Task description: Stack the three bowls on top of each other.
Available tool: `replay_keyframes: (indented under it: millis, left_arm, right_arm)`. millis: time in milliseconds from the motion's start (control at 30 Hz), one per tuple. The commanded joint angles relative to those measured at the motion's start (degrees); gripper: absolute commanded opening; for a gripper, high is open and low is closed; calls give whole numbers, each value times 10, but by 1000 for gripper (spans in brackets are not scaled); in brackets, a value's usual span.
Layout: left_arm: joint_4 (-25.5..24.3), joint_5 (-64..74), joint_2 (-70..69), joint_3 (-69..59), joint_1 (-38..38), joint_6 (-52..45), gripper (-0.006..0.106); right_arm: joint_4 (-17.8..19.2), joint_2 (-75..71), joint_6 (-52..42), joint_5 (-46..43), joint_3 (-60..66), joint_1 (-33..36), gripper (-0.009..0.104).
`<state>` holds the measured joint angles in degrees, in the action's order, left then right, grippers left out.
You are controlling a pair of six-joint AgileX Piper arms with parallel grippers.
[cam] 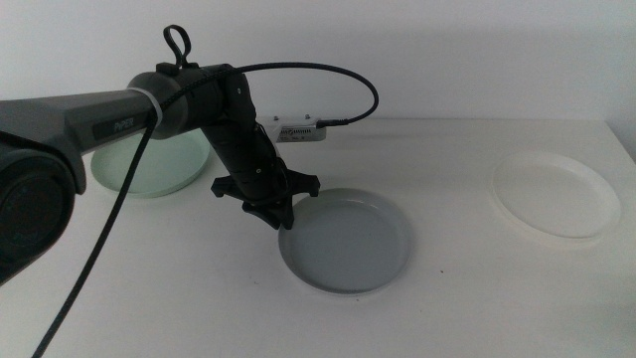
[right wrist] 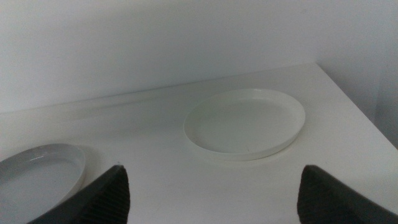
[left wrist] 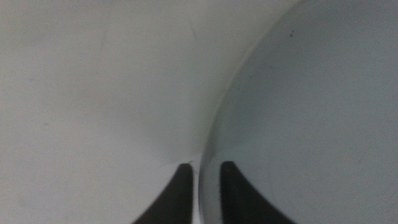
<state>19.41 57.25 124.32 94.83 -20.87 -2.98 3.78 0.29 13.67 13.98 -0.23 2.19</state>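
The white table [cam: 199,298] carries all three bowls, none yet stacked. The left arm [cam: 99,114] reaches in across it and ends low at the middle.

The grey bowl [cam: 346,241] sits in the centre nearest the camera. The white bowl [cam: 557,193] lies well apart at the far right. The mint green bowl [cam: 149,164] rests at the back left, partly hidden behind the arm. The spacing suggests each must be fetched separately.

The left gripper [cam: 270,214] is at the grey bowl's left rim. In the left wrist view its jaws stand close together, one outside the rim and one inside, with the thin wall [left wrist: 208,163] between them. Judgement: they are opening around that rim, releasing an edge hold that suits a shallow bowl offering no other purchase. Contact itself is too dark to confirm fully.

The right gripper [right wrist: 214,196] waits out of the middle view, jaws wide apart, facing the white bowl with the grey bowl at the edge of its sight.

The small white device [cam: 298,129] with a black cable [cam: 348,85] is the left arm's wrist camera, mounted on it.

Stage: releasing the grey bowl in the centre, stacking not begun.
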Motion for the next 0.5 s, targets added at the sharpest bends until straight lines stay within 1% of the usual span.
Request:
replay_keyframes:
  millis: [0, 100, 233, 267, 333, 400, 467]
  left_arm:
    - [6, -5, -3, 6, -2, -1, 26]
    - [7, 4, -3, 11, -1, -1, 51]
    - [6, 62, -20, 40, 17, -2, 88]
    - [6, 71, -33, 44, 24, -1, 94]
    - [4, 77, -63, 47, 32, -1, 94]
    - [-13, 77, -97, 47, 37, 8, 94]
    - [-50, 81, -136, 47, 44, 30, 94]
  right_arm:
    - [3, -3, -2, -5, 2, -5, 75]
    - [3, -3, -2, -5, 2, -5, 75]
    - [3, -3, -2, -5, 2, -5, 75]
    - [3, -3, -2, -5, 2, -5, 75]
    - [3, -3, -2, -5, 2, -5, 75]
    - [3, -3, -2, -5, 2, -5, 75]
    - [3, -3, -2, -5, 2, -5, 75]
